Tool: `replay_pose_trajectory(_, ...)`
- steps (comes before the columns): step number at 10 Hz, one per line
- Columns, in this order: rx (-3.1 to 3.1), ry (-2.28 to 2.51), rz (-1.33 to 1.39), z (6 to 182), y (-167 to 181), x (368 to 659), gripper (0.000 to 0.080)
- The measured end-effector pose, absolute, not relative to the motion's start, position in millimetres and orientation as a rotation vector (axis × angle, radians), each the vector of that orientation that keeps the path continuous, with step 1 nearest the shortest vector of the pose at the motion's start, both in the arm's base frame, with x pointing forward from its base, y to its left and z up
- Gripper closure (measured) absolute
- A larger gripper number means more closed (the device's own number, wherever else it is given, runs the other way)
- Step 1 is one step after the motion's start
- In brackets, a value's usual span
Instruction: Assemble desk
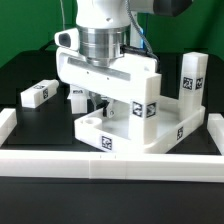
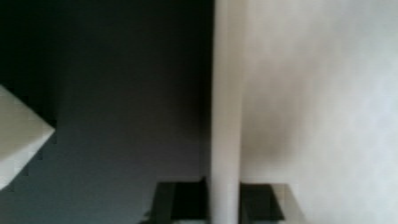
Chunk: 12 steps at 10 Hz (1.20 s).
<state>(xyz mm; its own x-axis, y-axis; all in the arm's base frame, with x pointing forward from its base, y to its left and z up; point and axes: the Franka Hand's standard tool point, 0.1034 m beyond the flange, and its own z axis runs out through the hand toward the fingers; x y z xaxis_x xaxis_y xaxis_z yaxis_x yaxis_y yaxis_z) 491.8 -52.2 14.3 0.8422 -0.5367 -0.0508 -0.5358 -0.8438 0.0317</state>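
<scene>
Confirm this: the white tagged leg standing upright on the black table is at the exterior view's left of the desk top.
Yes. The upright leg stands at the exterior view's left of the desk top. The rest holds: it is white, tagged and upright on the black table. The exterior view shows this.

The single arm (image 1: pixel 100 15) hangs down from above, and its wrist (image 1: pixel 100 42) is vertical and points straight downward. The claw (image 2: pixel 221 202) is almost completely closed. In the wrist view its two dark fingertips (image 2: pixel 178 203) stand on either side of a thin white wall (image 2: pixel 224 100) and pinch it between them.
</scene>
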Motion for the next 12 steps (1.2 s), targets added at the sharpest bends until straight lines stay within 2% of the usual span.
replay_pose_trajectory(8,3.126,-0.200,-0.095,14.4,-54.3,491.9,0.0731)
replay_pose_trajectory(12,3.099,0.220,-0.078,14.4,-48.3,512.4,0.0733)
